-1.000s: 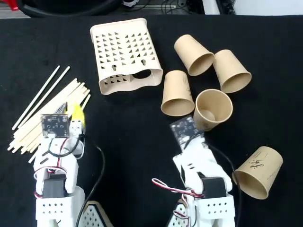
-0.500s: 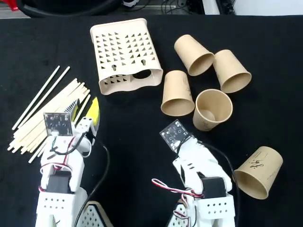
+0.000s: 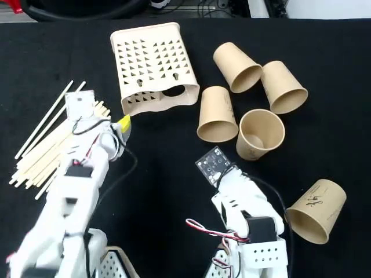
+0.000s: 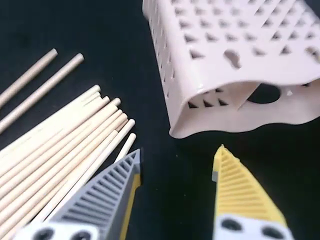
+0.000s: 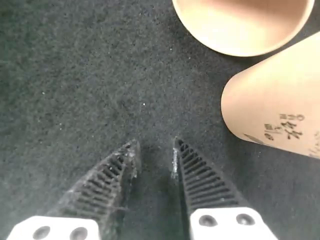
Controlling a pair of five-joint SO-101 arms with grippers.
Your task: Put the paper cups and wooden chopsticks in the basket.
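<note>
Our left gripper is partly open, empty, between chopsticks and basket; a sloppy grab could scatter the pile. Meanwhile our right gripper is slightly open, empty, near the cups.

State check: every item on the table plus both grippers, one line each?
basket: lying on its side
chopsticks: loose pile, outside basket
one cup: upright, mouth up
four cups: on their sides
left gripper: jaws open, empty
right gripper: jaws narrowly open, empty
</note>
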